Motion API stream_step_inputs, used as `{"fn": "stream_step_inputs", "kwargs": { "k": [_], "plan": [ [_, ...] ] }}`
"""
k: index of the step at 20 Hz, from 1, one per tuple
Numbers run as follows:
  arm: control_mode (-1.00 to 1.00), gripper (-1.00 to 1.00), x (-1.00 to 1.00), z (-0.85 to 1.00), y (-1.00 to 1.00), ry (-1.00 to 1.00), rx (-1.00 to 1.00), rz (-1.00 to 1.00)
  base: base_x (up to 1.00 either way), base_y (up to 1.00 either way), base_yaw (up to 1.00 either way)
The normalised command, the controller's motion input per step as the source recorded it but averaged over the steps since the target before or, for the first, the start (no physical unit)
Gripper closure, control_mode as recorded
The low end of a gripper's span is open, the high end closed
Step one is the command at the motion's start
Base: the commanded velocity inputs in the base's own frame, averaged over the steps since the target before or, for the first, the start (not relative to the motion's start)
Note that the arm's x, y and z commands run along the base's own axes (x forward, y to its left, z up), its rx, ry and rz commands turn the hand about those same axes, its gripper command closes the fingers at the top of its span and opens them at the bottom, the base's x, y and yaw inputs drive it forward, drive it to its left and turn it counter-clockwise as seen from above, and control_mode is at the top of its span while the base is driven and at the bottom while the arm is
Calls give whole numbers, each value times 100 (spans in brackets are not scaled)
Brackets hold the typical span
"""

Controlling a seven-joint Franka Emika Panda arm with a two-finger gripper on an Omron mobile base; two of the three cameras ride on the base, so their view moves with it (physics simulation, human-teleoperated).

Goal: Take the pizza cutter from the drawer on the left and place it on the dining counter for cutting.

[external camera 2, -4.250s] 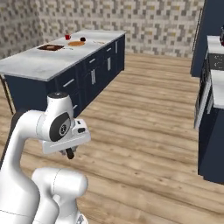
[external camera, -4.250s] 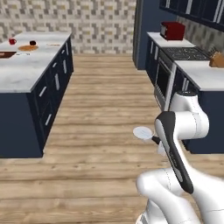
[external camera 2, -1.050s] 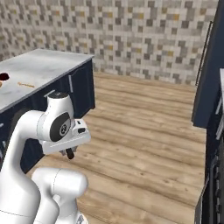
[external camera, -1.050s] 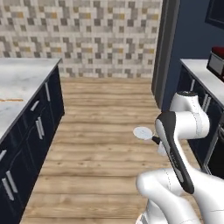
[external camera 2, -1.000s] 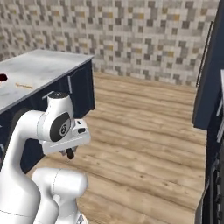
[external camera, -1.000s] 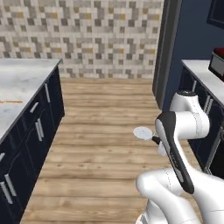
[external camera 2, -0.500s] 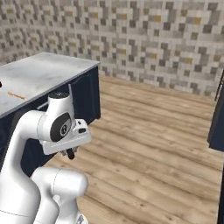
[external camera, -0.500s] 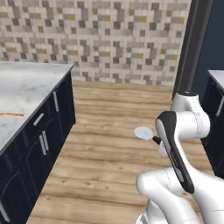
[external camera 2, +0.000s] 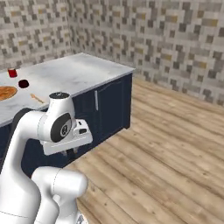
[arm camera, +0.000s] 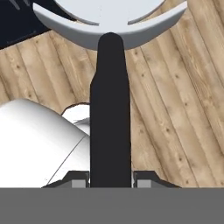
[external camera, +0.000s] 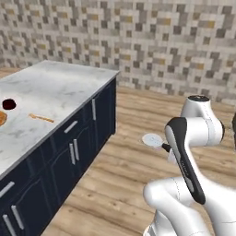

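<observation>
Jutting out from the hand, the pizza cutter [arm camera: 110, 109] shows a pale silver-white disc wheel at its far end and a short, thick black handle that runs straight back between the two fingertips. In the left base view the same wheel [external camera: 152, 139] appears as a small pale disc poking out to the left of the white forearm, hanging over the wooden floor [external camera: 138, 152] and well apart from the dining counter [external camera: 50, 92]. The gripper [arm camera: 110, 179] is clamped on the black handle, its jaws standing partway apart with the handle filling the gap between them; the small grey fingertips [arm camera: 78, 178] sit flush against either side of it. From the right base view the gripper [external camera 2: 69, 153] is mostly hidden under the wrist, so the grip itself is hard to make out there. The dining counter is a white, grey-veined marble top on a navy base, off to the arm's left, with the cutter nowhere touching it.
</observation>
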Motion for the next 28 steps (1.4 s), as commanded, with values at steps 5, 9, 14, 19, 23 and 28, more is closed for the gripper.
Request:
{"fn": "stream_step_inputs", "kwargs": {
  "k": [5, 9, 14, 19, 23, 28],
  "plan": [
    [100, 100, 0, 0, 0, 0, 0, 0, 72, 0, 49],
    [100, 100, 0, 0, 0, 0, 0, 0, 81, 2, 40],
    [100, 100, 0, 0, 0, 0, 0, 0, 83, 2, 38],
    [100, 100, 0, 0, 0, 0, 0, 0, 74, 2, 40],
    [100, 100, 0, 0, 0, 0, 0, 0, 37, 13, 58],
    [100, 100, 0, 0, 0, 0, 0, 0, 66, 14, 37]
  ]
}}
